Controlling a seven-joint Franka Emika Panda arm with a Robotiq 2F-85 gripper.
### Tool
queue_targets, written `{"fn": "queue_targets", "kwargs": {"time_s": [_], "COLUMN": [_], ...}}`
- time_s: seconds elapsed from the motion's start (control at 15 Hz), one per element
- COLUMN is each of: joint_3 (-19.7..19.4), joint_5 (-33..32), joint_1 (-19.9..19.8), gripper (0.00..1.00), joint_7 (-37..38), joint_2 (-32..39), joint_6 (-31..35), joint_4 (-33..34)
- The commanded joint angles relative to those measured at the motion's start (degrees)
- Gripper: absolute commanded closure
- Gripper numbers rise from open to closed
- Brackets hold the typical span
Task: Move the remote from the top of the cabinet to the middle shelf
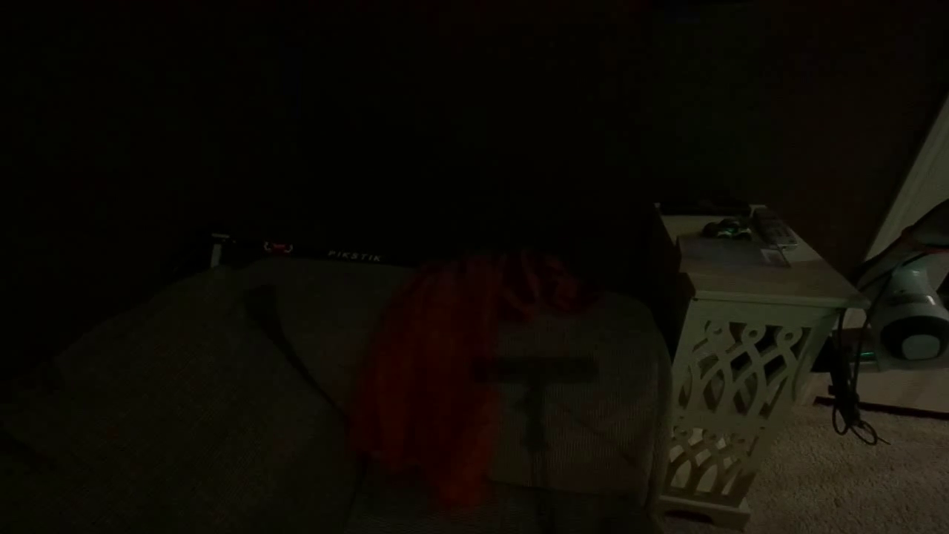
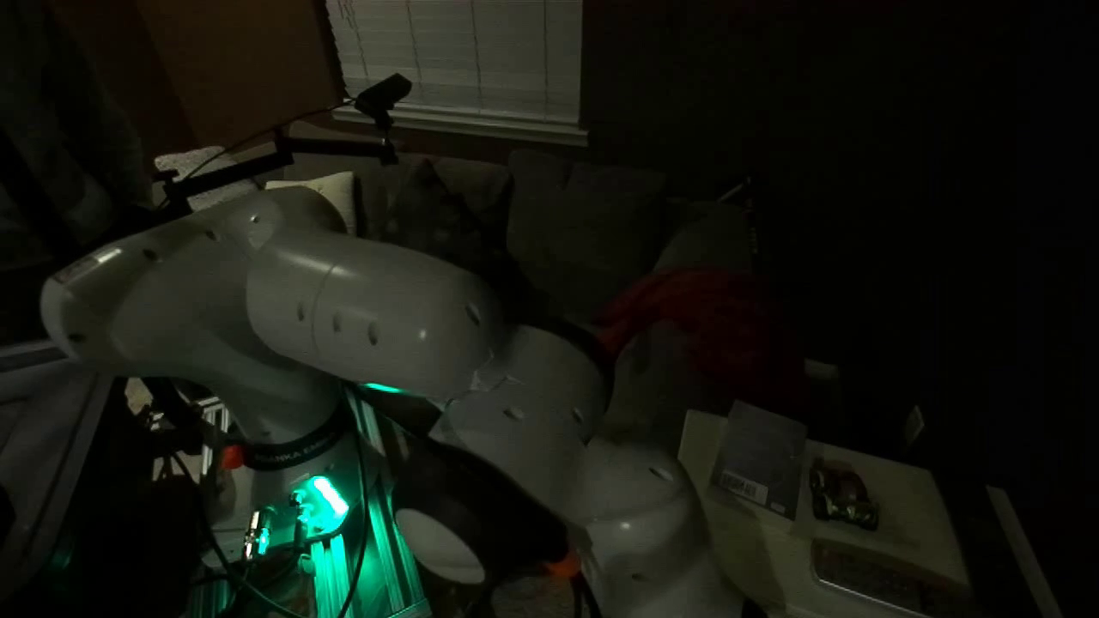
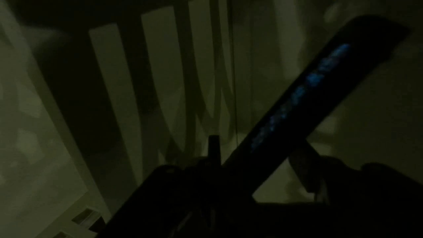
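The white cabinet [image 1: 749,356] with lattice cut-outs stands at the right in an exterior view; its top [image 2: 713,429] shows at the lower right in an exterior view. In the wrist view a long dark remote [image 3: 307,96] with bluish marks slants up to the right. My gripper [image 3: 259,155] is opening around it, a dark finger at each side; the view is very dark. Around it in the wrist view are pale panels with lattice-shaped shadows [image 3: 162,66], which look like the cabinet's inside. The gripper is hidden or out of frame in both exterior views.
On the cabinet top lie a flat case [image 2: 760,459], a toy car [image 2: 843,493] and a flat packaged item [image 2: 889,579]. A couch [image 1: 296,334] with a red cloth [image 1: 437,386] stands beside the cabinet. Cables [image 1: 849,393] hang at its far side.
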Motion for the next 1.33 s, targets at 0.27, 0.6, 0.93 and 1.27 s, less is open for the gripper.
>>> {"fn": "queue_targets", "kwargs": {"time_s": [0.27,0.6,0.93,1.27], "joint_3": [-2.0,-3.6,-8.8,-17.1], "joint_5": [3.8,14.9,21.5,12.2], "joint_1": [2.1,0.8,-0.5,-0.1], "gripper": [0.00,0.00,0.00,0.00], "joint_7": [-0.8,-1.2,-3.1,-0.2], "joint_2": [-0.1,-0.4,-1.4,-3.3], "joint_6": [-0.4,5.7,11.7,14.6], "joint_4": [0.0,5.0,9.5,11.3]}}
